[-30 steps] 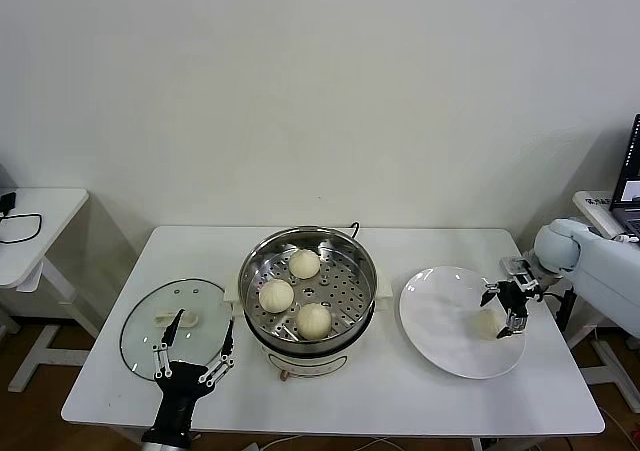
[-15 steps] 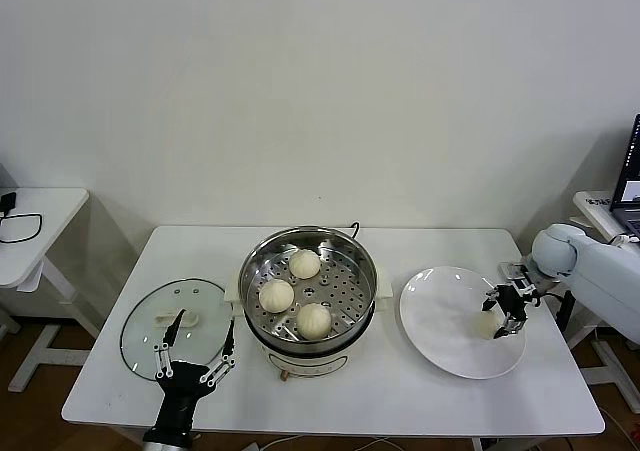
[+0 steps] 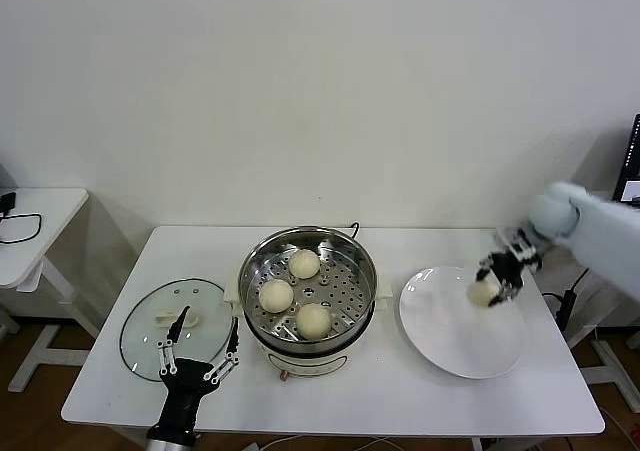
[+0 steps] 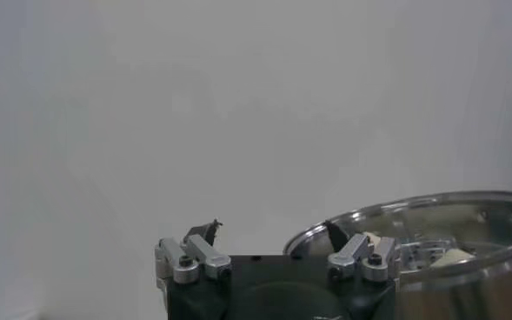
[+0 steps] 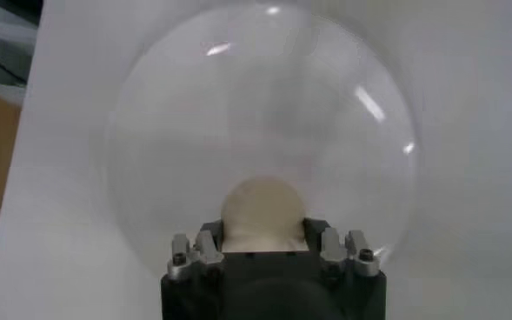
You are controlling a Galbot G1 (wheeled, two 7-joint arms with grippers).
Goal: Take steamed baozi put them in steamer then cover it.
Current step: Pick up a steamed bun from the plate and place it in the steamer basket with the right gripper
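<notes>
— Where's the last bun?

— Right gripper is clamped on the bun, just above the plate. Three sit in the steamer.

— Next?

— I'd carry it across to the free spot on the tray. Left gripper waits spread wide by the lid, which goes on after.

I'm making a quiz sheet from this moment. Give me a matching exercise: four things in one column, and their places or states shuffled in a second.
Things:
1. cover
2. steamer
3. plate
4. right gripper

States:
A. holds three baozi on its tray
B. flat on the table by the open left gripper
C. shut on a baozi, lifted
D. nothing resting on it

Pairs: 1-B, 2-A, 3-D, 4-C
</notes>
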